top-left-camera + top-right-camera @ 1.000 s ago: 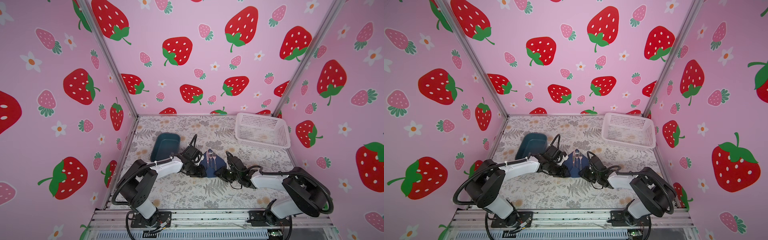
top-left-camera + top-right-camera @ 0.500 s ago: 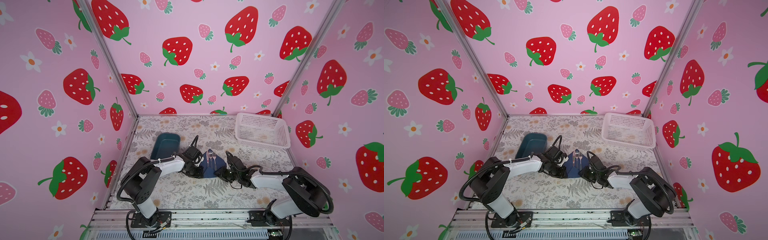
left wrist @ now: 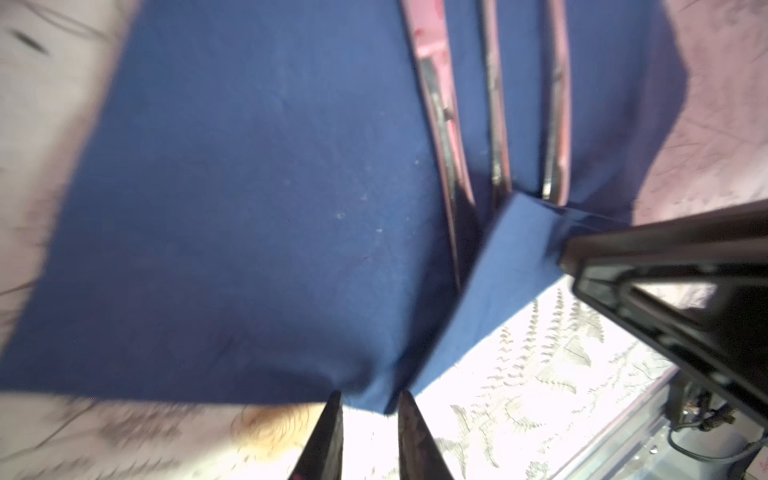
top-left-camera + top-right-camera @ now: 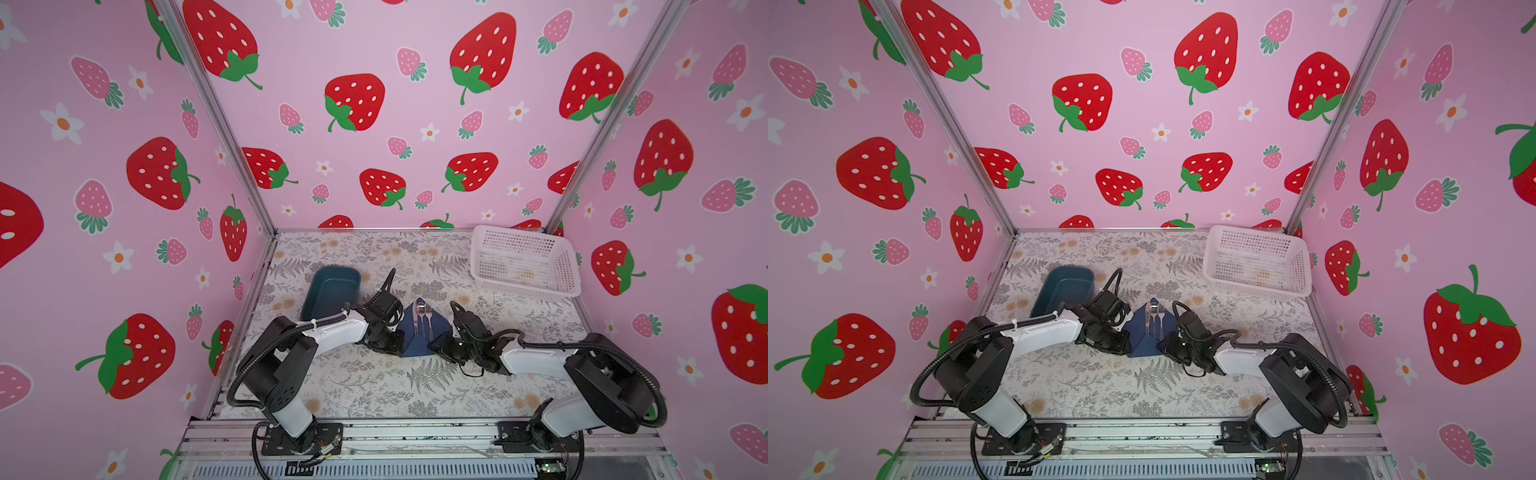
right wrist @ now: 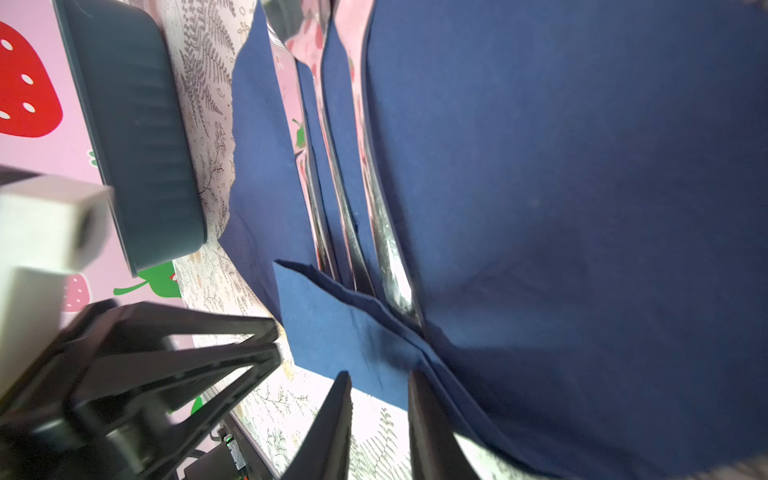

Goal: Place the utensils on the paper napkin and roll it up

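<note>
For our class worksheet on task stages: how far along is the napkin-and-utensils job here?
Done: the utensils lie side by side on the paper napkin, and its near corner is folded over their handle ends. In hand: the left gripper and right gripper straddle that folded edge, jaws slightly apart. Left: the rolling; no roll shows yet.

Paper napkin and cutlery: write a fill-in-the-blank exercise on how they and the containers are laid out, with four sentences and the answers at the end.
1. ____ utensils lie side by side on the paper napkin.
2. The napkin's near corner is folded ____ the ends of the utensils.
3. The white basket stands in the far ____ corner of the table.
4. In both top views the teal tub stands to the ____ of the napkin.

Missing words: three; over; right; left.
</note>
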You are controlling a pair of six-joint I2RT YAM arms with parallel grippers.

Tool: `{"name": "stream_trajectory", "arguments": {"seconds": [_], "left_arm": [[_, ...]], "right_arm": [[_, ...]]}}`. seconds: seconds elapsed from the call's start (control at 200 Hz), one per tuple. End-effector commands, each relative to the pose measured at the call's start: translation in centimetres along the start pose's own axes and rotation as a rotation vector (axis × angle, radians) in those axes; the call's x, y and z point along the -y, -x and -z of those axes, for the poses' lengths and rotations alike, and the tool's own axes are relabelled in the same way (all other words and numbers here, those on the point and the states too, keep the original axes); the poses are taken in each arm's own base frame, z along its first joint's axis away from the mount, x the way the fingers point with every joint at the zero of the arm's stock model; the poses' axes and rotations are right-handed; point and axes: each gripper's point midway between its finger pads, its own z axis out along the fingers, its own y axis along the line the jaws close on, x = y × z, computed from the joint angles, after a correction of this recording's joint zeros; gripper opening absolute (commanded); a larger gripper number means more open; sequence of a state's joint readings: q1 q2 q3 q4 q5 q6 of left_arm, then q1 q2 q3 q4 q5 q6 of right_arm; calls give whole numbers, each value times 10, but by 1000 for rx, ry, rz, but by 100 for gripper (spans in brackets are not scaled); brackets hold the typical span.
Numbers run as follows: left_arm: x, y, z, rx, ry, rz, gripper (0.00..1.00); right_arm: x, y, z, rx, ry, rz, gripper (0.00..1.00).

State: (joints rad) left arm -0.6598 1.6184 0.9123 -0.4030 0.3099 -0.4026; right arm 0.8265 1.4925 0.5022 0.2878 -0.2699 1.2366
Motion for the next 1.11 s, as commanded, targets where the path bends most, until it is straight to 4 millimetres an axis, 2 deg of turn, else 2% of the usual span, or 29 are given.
{"name": "stream_trajectory", "arguments": {"seconds": [0.0, 0.065, 0.165, 0.28, 0.49, 0.845, 1.1], "left_arm": [[21, 25, 33, 130, -45, -16, 27], [33, 31, 39, 153, -99, -15, 27], [51, 36, 39, 137, -185, -6, 25], [63, 38, 26, 88, -238, 8, 22], [77, 39, 7, 44, -246, -9, 23], [57, 41, -27, -19, -145, 36, 17], [50, 38, -38, -41, -125, 35, 15]], "right_arm": [[1, 3, -3, 8, -23, -13, 27], [3, 3, -3, 6, -26, -18, 27], [5, 3, -2, 14, -33, -24, 27], [8, 5, 1, 33, -41, -35, 27], [15, 5, 4, 47, -63, -55, 26], [14, 5, 4, 45, -64, -59, 26], [13, 23, 27, 167, -96, -47, 29]]}}
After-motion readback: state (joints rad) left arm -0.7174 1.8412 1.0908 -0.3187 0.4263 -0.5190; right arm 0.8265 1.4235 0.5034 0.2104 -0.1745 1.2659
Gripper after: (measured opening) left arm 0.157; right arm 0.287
